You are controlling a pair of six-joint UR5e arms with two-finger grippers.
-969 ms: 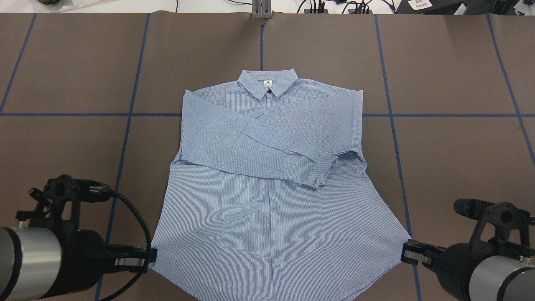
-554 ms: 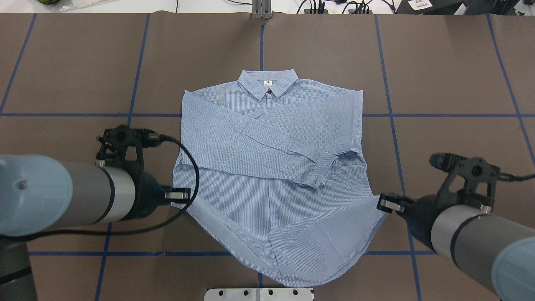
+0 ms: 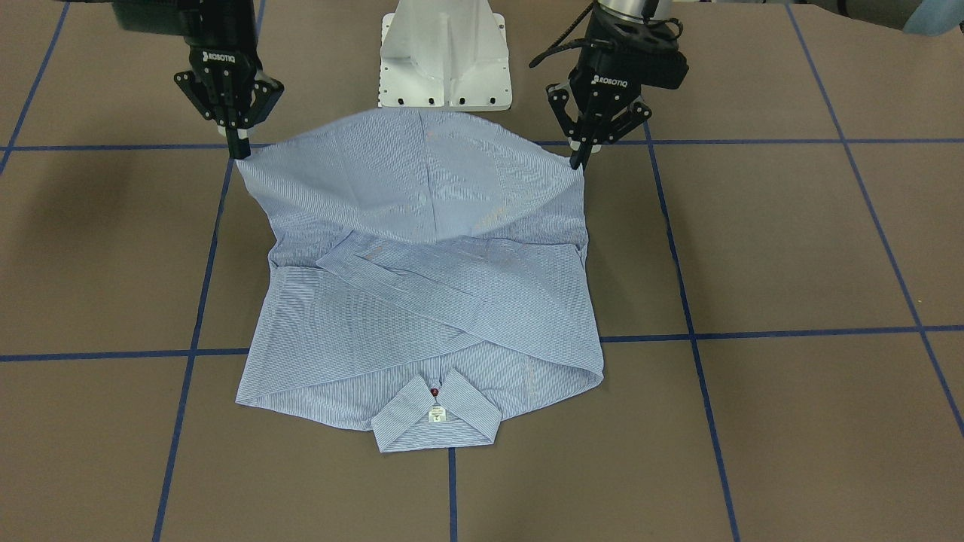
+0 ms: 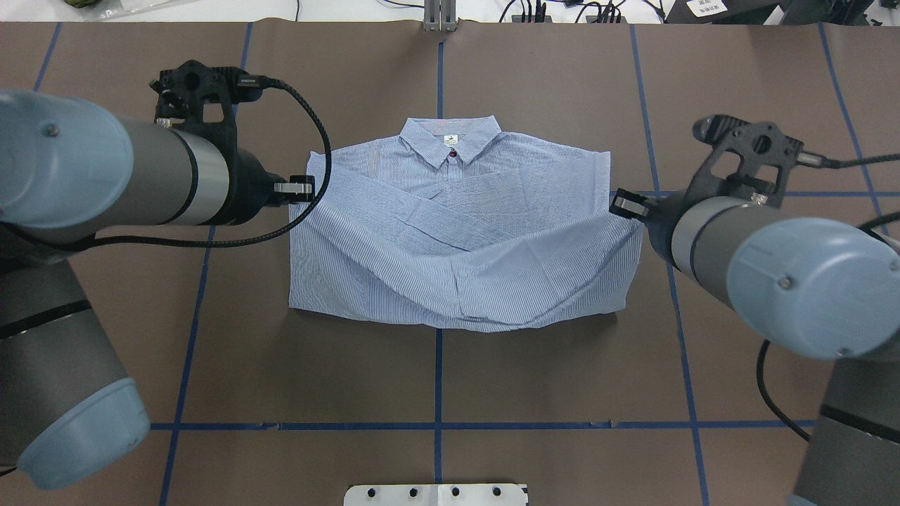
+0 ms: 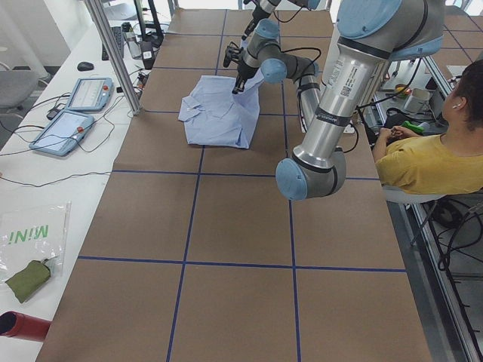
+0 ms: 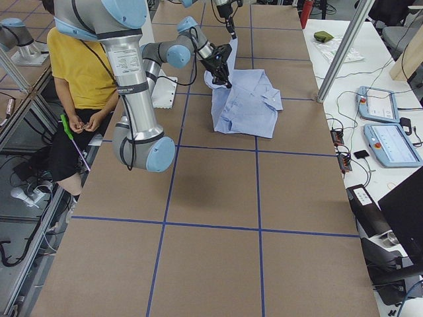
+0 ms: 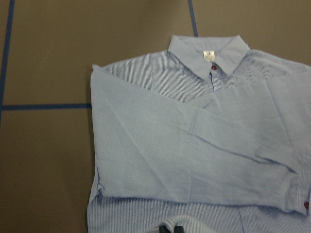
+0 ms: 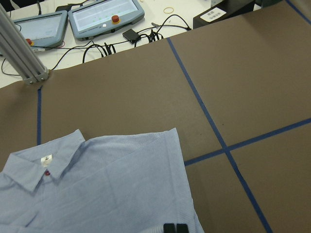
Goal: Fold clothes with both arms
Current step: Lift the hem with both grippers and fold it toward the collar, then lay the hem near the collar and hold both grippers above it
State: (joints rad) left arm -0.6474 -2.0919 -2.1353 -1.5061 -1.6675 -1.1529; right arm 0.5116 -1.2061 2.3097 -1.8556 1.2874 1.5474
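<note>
The light blue striped shirt lies collar away from me, sleeves crossed over the chest. Its lower half is raised and drawn over the sleeves, sagging in the middle between my two grippers. My left gripper is shut on the hem corner on its side, close to the shirt's shoulder. My right gripper is shut on the other hem corner. In the front-facing view the left gripper and the right gripper hold the cloth sagging above the table. The left wrist view shows the collar and sleeves below the gripper.
The white pedestal base stands just behind the lifted hem. A metal post rises at the table's far edge beyond the collar. Teach pendants and cables lie past that edge. A seated person is behind the robot.
Both grippers have carried the hem corners up and away from the robot toward the shoulders. The shirt's lower half now covers part of the crossed sleeves.
</note>
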